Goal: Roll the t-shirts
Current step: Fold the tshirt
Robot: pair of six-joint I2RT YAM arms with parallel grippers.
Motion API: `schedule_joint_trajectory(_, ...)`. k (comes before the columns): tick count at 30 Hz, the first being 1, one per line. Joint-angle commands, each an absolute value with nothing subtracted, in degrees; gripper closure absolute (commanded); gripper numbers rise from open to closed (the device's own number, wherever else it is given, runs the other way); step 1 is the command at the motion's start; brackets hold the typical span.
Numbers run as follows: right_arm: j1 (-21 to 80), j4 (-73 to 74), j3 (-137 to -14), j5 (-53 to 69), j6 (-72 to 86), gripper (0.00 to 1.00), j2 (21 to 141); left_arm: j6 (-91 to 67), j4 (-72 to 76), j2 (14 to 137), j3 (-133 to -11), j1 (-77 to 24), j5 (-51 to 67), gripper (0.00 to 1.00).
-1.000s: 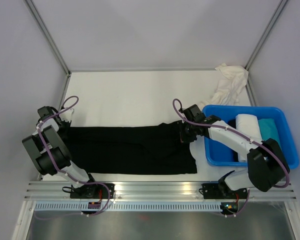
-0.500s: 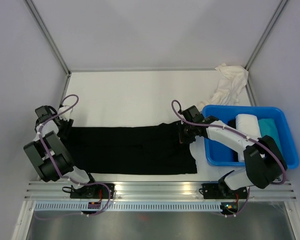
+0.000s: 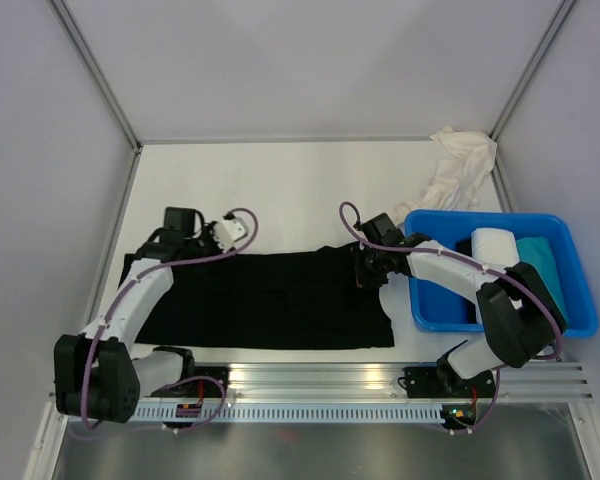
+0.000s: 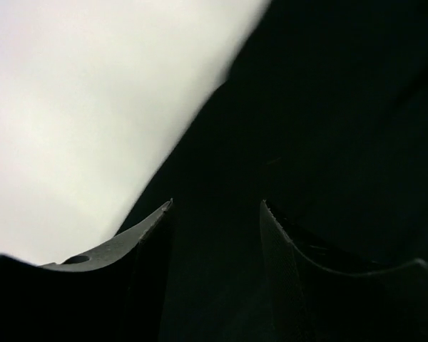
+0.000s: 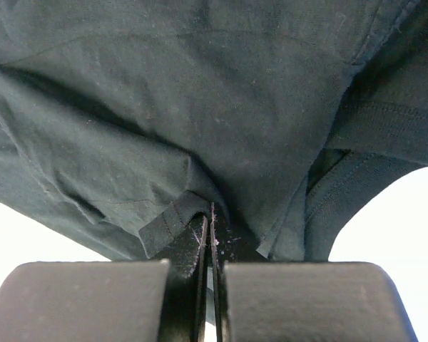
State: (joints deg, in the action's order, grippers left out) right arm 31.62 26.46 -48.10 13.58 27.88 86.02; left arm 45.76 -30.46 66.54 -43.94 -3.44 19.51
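Left tool [image 4: 215, 206] has opened, released the flat black cloth t-shirt [image 3: 270, 300], shifted toward 3 o'clock; your right tool [image 5: 211, 217] stays clamped on it. Regrasp.

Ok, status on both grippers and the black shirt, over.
Left gripper open over black t-shirt, left end. Right gripper shut on its right end. Shirt flat, unrolled. Blue tub beside it, nothing blocking.

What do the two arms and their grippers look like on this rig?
Both the left arm and right arm have white link shells with black joint housings, and a thin purple cable loops along each. The left gripper has dark fingers tapering to pointed tips; the right gripper has thin dark fingers on blocky grey carriages. No markings are readable.
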Motion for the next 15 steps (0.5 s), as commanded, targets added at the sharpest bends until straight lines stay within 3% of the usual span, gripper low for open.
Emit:
schedule_joint_trajectory(1,30.9,23.1,-47.2,14.9,28.6,1.0,86.0,41.0,-34.6,65.6,-45.5,-18.7,22.5,0.46)
schedule_joint_trajectory(4,30.1,22.1,-46.3,15.6,28.7,1.0,86.4,37.3,-34.5,68.9,-49.0,-29.0,25.3,0.5)
schedule_joint_trajectory(10,29.4,20.1,-44.7,16.1,29.7,1.0,87.0,37.2,-30.9,78.6,-53.1,-51.7,22.1,0.44)
schedule_joint_trajectory(15,28.8,20.1,-44.5,16.1,30.5,1.0,86.6,40.9,-22.3,83.1,-51.4,-59.9,15.9,0.44)
